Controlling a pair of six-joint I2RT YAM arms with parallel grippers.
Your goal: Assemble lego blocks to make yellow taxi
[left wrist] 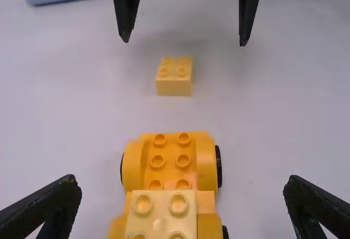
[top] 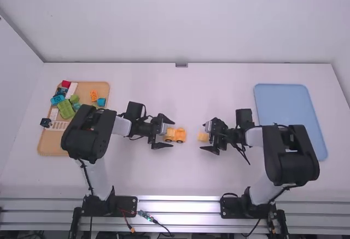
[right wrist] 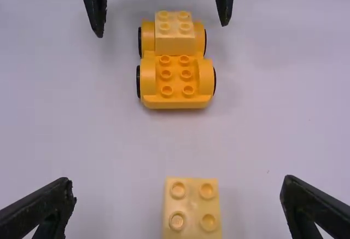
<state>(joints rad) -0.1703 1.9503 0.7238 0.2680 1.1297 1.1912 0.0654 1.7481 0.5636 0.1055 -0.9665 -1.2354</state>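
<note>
Two yellow pieces are set apart on the bench (top: 180, 176). A wheeled base (left wrist: 170, 165), capped on its left half by a pale yellow block (left wrist: 160, 209), is flanked near and far by the spread jaws of the left gripper (top: 173, 133). To its right, a loose yellow block (right wrist: 191, 209) is flanked by the right gripper's (top: 203, 137) jaws, also parted.
</note>
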